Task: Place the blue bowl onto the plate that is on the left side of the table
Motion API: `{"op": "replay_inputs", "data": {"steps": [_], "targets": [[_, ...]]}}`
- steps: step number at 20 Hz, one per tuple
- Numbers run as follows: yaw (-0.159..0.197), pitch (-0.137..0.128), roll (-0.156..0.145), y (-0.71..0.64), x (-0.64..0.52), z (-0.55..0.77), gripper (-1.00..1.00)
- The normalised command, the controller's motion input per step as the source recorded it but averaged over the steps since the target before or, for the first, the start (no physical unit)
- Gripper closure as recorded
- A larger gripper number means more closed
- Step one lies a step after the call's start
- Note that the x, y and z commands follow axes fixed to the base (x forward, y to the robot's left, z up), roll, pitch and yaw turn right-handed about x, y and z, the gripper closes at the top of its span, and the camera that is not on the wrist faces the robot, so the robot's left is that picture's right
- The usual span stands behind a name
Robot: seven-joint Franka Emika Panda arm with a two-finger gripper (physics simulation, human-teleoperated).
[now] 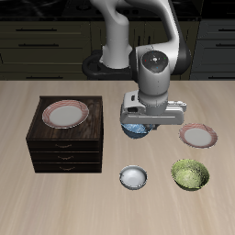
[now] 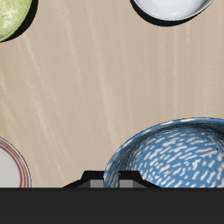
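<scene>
The blue bowl point(image 1: 137, 130), mottled blue and white, hangs just under my gripper point(image 1: 139, 123) near the middle of the table. In the wrist view the blue bowl point(image 2: 179, 157) looks much larger than the other bowls, so it is raised off the table. My gripper point(image 2: 112, 181) is shut on its rim, and the fingers are mostly hidden. The plate on the left side of the table point(image 1: 198, 137), white with a red rim, lies flat on the wood some way to the side of the bowl. An edge of this plate point(image 2: 9, 166) also shows in the wrist view.
A dark wooden drawer cabinet point(image 1: 64, 147) carries a second plate point(image 1: 66, 113) on its top. A white-grey bowl point(image 1: 133, 176) and a green-yellow bowl point(image 1: 190, 173) sit near the table's front edge. Both the white-grey bowl point(image 2: 171, 7) and the green-yellow bowl point(image 2: 12, 16) appear in the wrist view.
</scene>
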Motion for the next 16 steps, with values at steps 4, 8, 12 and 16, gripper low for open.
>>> {"op": "replay_inputs", "data": {"steps": [4,8,12,16], "targets": [[0.015,-0.080,0.007,0.01,-0.30,0.40,1.00],[0.008,-0.077,-0.014,-0.03,-0.29,0.46,1.00],[0.016,-0.116,-0.022,0.00,-0.36,0.46,1.00],[-0.005,-0.079,0.007,0.05,-0.28,0.37,1.00]]}}
